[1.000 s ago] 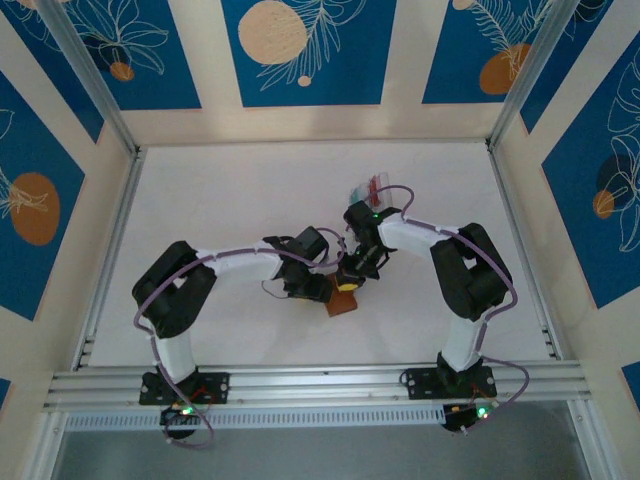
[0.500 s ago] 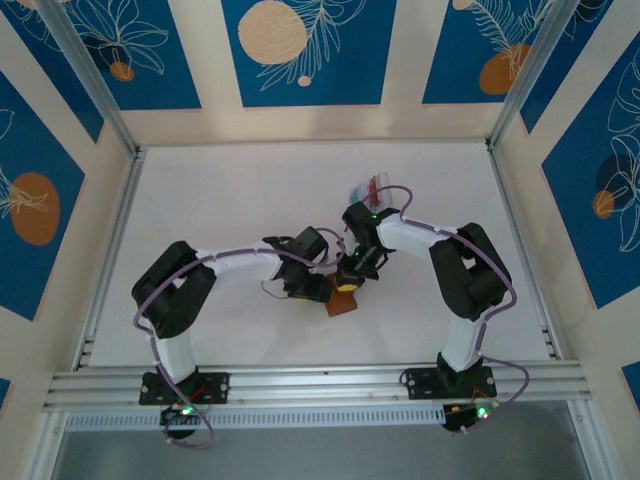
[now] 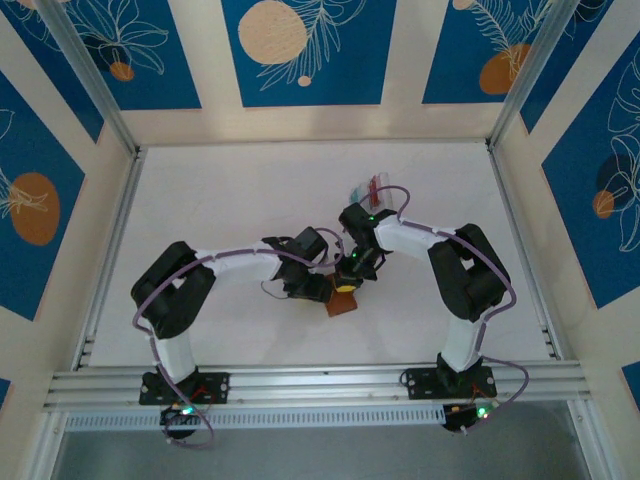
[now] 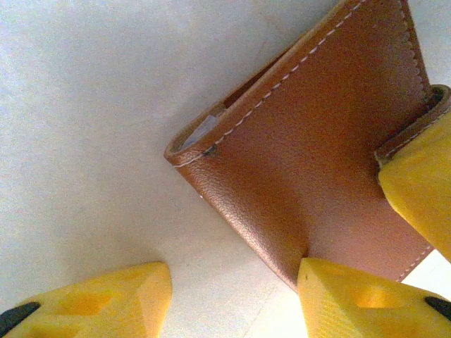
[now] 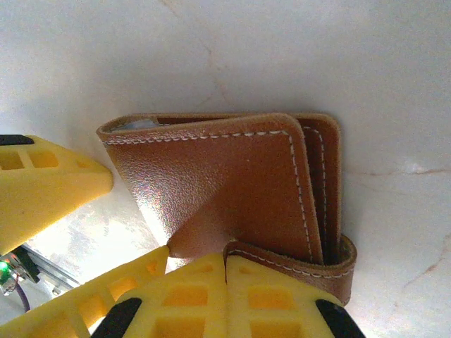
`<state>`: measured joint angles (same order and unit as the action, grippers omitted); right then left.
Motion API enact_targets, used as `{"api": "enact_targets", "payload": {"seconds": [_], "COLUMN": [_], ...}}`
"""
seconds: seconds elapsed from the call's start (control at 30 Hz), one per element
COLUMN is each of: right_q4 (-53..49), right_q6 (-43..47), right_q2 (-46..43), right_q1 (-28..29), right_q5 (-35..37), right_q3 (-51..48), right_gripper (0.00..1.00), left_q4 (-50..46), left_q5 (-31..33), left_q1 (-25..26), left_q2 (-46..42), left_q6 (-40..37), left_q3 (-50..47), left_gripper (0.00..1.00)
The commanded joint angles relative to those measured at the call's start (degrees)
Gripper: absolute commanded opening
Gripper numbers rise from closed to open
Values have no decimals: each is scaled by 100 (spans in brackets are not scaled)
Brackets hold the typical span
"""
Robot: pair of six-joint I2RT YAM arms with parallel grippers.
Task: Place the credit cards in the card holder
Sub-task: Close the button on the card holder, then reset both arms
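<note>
Blue wall panels (image 3: 300,50) with white leaf outlines and orange discs close in three sides of the white worktop (image 3: 220,210). Aluminium posts (image 3: 85,75) stand at the far corners and a rail (image 3: 320,385) runs along the near edge. Close up, the worktop looks pale with faint marbled veins.

The brown wallet (image 3: 343,303) lies folded near the middle of the worktop, a little toward the near edge. We see white stitching on its leather and a pale lining at the open slot (image 4: 201,134), and we can read no stamp on it.

Our left hand (image 4: 232,282) is half open, and one yellow finger (image 4: 359,296) touches a wallet corner. Our right hand (image 5: 225,271) is closed, with its fingertips lying over the snap tab (image 5: 292,260). We cannot tell whether it pinches the tab.

A clear tray (image 3: 368,188) sits toward the far edge. Something red lies in it, too small to read.
</note>
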<state>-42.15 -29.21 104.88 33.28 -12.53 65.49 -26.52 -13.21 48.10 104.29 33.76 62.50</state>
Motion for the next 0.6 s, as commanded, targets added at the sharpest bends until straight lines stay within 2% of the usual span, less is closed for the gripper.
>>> {"api": "enact_targets", "payload": {"seconds": [0.0,0.07,0.27,0.43,0.57], "right_q4": [44,105,146,191,122], "right_q6": [-152,-211,-294,-289,-238], "right_q2": [154,0,-278,-623,-1140], "right_q1": [144,161,197,209,204], "right_q5": [269,254,94,5,151], "right_q3": [-198,-142,168,464,766], "right_gripper": [0,4,30,44,56], "left_q4": [117,10,-374,-669,-1000], "left_q5": [-192,-119,20,-37,213], "left_q1": [12,-60,-428,-909,-1323], "left_q2": [255,75,-826,-1795,-2697], "left_q6": [87,80,11,36,17], "left_q3": [-266,-265,-334,-440,-426], "left_gripper": [52,53,58,61,73]}}
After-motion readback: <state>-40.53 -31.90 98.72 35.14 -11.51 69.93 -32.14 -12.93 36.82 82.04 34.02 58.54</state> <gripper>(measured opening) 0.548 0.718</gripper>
